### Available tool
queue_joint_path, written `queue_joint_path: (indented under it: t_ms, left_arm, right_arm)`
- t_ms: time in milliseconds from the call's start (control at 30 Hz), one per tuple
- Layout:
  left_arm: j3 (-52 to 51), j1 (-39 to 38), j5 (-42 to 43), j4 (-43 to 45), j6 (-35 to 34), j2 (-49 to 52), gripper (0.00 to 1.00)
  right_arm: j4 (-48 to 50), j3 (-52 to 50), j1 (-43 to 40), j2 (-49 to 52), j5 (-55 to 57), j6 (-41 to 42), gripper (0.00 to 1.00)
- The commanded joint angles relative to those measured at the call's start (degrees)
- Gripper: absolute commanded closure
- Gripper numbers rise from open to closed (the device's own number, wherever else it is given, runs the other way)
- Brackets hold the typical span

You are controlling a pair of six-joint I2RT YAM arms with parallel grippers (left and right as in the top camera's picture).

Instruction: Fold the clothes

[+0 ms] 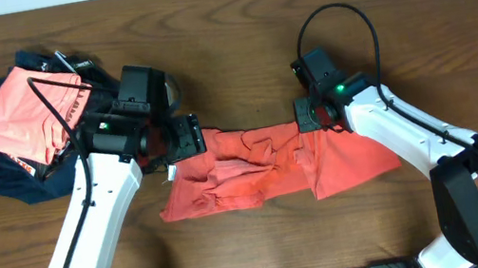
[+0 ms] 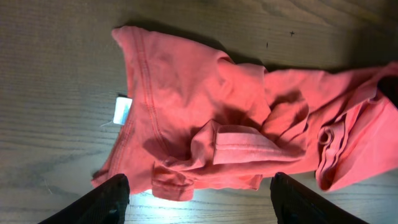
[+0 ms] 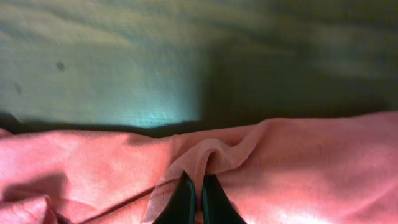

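The red-orange T-shirt (image 1: 259, 166) lies crumpled in a long band across the middle of the table, plain side up, no lettering visible. My left gripper (image 1: 175, 142) hovers over its left end; in the left wrist view its fingers (image 2: 198, 200) are wide apart and empty above the shirt (image 2: 236, 118), whose white label (image 2: 120, 111) shows. My right gripper (image 1: 305, 114) is at the shirt's back edge on the right; in the right wrist view its fingers (image 3: 198, 193) are shut on a pinched ridge of the fabric (image 3: 217, 152).
A pile of other garments sits at the back left: a salmon-pink piece (image 1: 24, 115) on top of navy and black ones (image 1: 4, 171). The wooden table (image 1: 221, 21) extends behind the shirt.
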Motion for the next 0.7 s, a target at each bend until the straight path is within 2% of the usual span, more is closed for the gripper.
queue_joint_path:
  t_ms: [0,267,500,667]
  left_arm:
    - [-0.1,0.3,-0.7,-0.3,-0.3,0.5,0.26]
    - [-0.1,0.3,-0.7,-0.3,-0.3,0.5,0.26]
    - [-0.1,0.3,-0.7,-0.3,-0.3,0.5,0.26]
    - [-0.1,0.3,-0.7,-0.3,-0.3,0.5,0.26]
  right_arm:
    - [1.8,1.1,-0.8,-0.1,-0.3,1.2,0.99]
    - [3.0,1.2,-2.8,0.0,-1.7,1.6,0.99]
    - [6.8,1.3,-4.2,-0.8,-16.5,-4.3,0.99]
    - [9.2,1.3,-5.2,-2.0,-17.4,-3.7,0.99]
